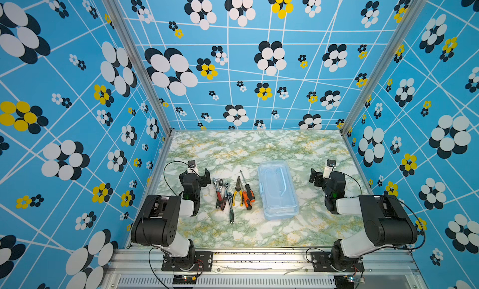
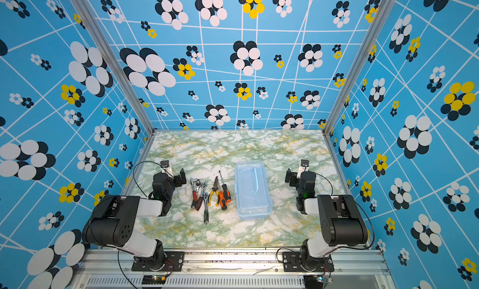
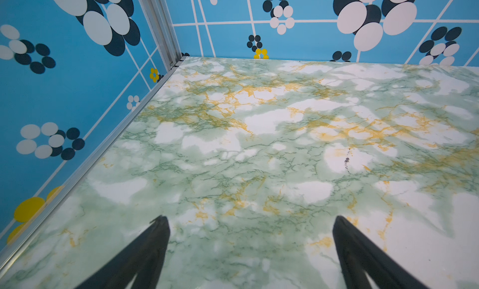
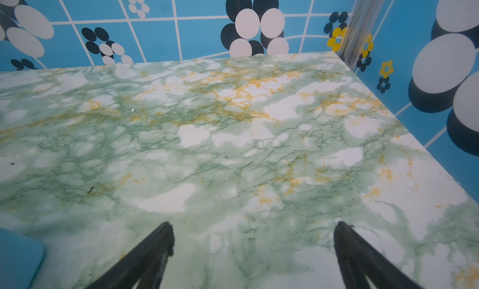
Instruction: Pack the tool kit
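Idling, left gripper (image 3: 250, 219) and right gripper (image 4: 253, 223) jaws spread empty; mid-frame box (image 1: 278, 190) looks closed, so open it first, then pliers (image 1: 238, 184).

Left arm (image 1: 155, 223) and right arm (image 1: 383, 223) alike: bulky black joint housings, white links between. Thin black cables (image 1: 166, 176) loop off each. Black base plates (image 1: 204, 260) with silver screws; red wires (image 1: 199, 264) beside them. Small green light (image 1: 186, 196) near each wrist. Left claw (image 3: 250, 220), right claw (image 4: 255, 225): black tapering fingers (image 3: 145, 254).
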Controlling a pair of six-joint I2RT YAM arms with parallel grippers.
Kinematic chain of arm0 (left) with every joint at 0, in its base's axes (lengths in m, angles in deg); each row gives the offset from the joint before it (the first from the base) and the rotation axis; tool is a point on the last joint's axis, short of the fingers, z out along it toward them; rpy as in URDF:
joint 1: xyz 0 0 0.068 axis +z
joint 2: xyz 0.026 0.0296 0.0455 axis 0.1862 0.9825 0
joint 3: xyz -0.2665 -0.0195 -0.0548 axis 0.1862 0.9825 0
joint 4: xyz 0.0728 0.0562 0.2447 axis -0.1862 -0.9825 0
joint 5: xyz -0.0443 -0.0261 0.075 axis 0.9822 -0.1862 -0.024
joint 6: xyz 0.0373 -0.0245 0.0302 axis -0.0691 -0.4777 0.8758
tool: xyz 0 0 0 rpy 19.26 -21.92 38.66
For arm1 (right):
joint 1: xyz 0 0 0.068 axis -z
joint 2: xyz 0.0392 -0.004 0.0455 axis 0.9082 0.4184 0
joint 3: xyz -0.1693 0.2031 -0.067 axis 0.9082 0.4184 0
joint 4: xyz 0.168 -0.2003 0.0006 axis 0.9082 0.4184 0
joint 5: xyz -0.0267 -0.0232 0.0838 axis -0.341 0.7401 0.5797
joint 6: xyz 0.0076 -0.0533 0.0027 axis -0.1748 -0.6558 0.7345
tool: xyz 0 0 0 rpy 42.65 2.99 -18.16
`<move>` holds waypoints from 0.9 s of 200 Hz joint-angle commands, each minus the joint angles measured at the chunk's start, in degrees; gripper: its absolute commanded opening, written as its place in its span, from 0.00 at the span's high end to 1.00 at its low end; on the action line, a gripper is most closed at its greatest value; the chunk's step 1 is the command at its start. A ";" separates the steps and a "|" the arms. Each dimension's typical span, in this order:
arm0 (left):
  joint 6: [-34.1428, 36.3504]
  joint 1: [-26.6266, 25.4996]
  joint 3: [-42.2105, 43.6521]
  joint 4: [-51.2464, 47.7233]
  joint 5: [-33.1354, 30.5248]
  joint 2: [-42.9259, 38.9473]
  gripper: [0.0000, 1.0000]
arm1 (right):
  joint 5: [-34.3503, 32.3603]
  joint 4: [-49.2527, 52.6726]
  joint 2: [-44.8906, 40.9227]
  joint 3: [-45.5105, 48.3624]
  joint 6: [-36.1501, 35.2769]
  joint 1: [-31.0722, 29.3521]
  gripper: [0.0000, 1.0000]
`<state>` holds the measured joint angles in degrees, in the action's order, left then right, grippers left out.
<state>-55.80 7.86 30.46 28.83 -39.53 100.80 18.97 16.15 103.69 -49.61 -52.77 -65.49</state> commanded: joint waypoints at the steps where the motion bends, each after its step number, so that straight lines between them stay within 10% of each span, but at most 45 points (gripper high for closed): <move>1: 0.17 0.67 -0.81 -0.25 0.86 -0.13 0.01 | 0.55 0.02 -0.24 -0.78 0.57 0.30 0.01; 74: 1.14 0.35 -1.43 -1.11 1.40 -0.38 0.01 | 0.56 0.19 -0.22 -0.80 0.40 0.23 0.01; 134: 1.22 -4.63 -18.38 -37.03 -1.43 -7.92 0.01 | -11.30 24.79 -7.11 -10.97 3.63 -0.85 0.01; 180: -18.43 -4.06 -31.21 -59.54 -0.39 -6.57 0.01 | -16.05 42.94 -12.06 -19.39 8.82 -5.63 0.01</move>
<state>-63.71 3.40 5.19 -13.16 -40.66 92.97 6.81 44.57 94.71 -66.70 -47.21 -67.96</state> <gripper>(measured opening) 0.992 0.991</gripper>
